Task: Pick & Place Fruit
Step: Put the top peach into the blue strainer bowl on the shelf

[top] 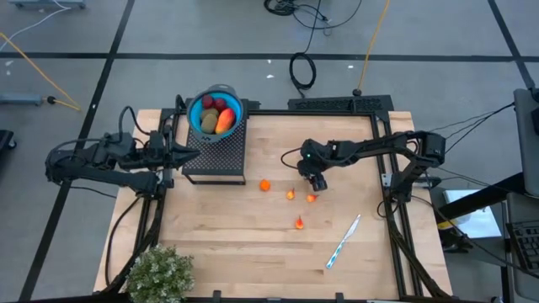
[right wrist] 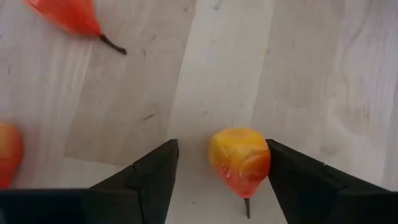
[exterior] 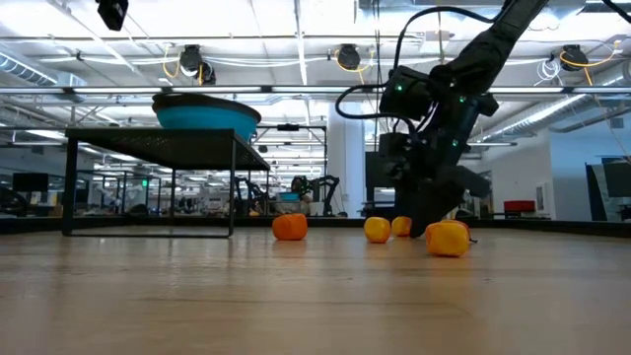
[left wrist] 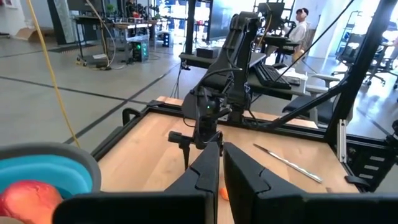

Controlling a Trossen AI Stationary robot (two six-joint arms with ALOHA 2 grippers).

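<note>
While your right gripper (top: 316,182) stands low over the table's middle with jaws spread wide and gripping nothing, one small orange fruit (right wrist: 240,160) sits on the wood between its fingers, just beside the right-hand one. You have four more orange pieces (top: 264,185) loose on the table nearby, and the larger fruit (top: 224,120) piled in the blue bowl (top: 199,105) on the black stand at far left. Your left gripper (left wrist: 219,186) waits beside that stand, jaws closed and empty.
</note>
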